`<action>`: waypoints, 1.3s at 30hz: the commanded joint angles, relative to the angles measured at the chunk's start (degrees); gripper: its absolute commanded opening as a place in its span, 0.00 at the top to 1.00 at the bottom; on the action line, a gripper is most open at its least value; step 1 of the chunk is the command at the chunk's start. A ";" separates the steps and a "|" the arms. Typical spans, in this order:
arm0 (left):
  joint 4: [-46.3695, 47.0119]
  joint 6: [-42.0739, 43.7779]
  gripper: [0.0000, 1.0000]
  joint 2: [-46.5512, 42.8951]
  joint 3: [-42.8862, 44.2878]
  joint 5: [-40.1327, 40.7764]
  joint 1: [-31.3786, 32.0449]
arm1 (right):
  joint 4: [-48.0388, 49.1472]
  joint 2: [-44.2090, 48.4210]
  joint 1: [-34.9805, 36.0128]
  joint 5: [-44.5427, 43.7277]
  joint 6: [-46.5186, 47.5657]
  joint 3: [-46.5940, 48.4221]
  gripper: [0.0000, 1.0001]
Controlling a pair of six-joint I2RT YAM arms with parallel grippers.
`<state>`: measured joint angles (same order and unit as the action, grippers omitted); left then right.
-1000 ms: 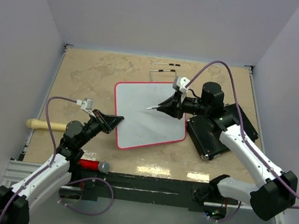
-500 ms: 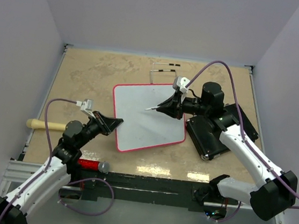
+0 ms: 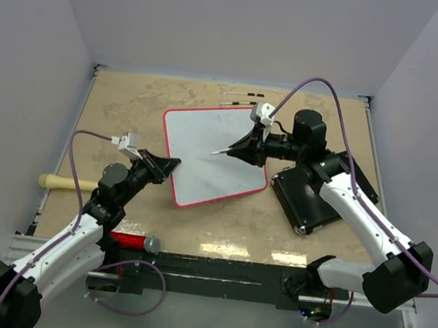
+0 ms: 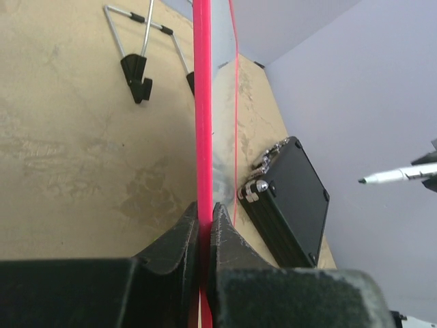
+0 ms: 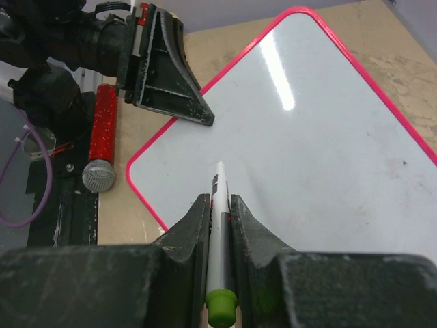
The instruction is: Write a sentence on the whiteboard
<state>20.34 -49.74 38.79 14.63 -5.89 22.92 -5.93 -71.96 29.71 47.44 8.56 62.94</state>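
Note:
The whiteboard (image 3: 212, 157), glossy white with a thin red rim, is tilted up over the tan table. My left gripper (image 3: 173, 162) is shut on its left red rim (image 4: 203, 157), seen edge-on in the left wrist view. My right gripper (image 3: 240, 149) is shut on a grey marker with a green end (image 5: 218, 236); its tip (image 3: 214, 153) hovers well clear of the blank board face (image 5: 307, 157). The marker tip also shows at the right of the left wrist view (image 4: 386, 178).
A black rectangular case (image 3: 322, 193) lies right of the board, also in the left wrist view (image 4: 290, 198). A wire stand with black feet (image 3: 238, 100) sits behind the board. A red microphone (image 3: 132, 241) and a wooden handle (image 3: 62, 183) lie near the left front.
The board has shifted up and toward the back, its left edge lifted by my left gripper. My right gripper with the marker barely moved.

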 commanded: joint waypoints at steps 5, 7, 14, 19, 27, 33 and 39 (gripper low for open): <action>18.57 8.25 1.00 12.79 5.85 1.33 -0.59 | -1.98 0.68 0.08 -1.81 1.37 5.00 1.00; 21.13 7.46 1.00 14.99 4.54 -0.51 -0.50 | -1.54 0.68 -0.01 -3.84 0.76 4.04 1.00; 30.28 4.47 1.00 16.06 -3.64 -1.41 -0.42 | 10.74 -0.54 -0.10 -9.29 -7.23 -0.79 1.00; 31.08 5.35 1.00 16.49 -5.76 -2.28 -0.42 | 19.46 -1.95 0.43 -15.95 -16.09 -3.95 1.00; 30.90 7.11 1.00 18.78 -5.84 -4.39 -0.50 | 25.62 -5.03 6.23 -27.92 -20.77 -5.72 1.00; 29.41 4.21 1.00 18.35 -6.72 -1.85 -0.42 | 27.73 -6.78 10.10 -35.91 -22.00 -6.07 1.00; 28.18 2.01 1.00 16.76 -7.08 0.62 -0.42 | 28.78 -9.51 12.56 -41.11 -21.57 -5.81 1.00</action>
<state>49.28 -51.07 56.49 8.12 -6.13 22.52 18.90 -80.34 41.01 12.47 -12.38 56.90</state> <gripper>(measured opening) 0.076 0.139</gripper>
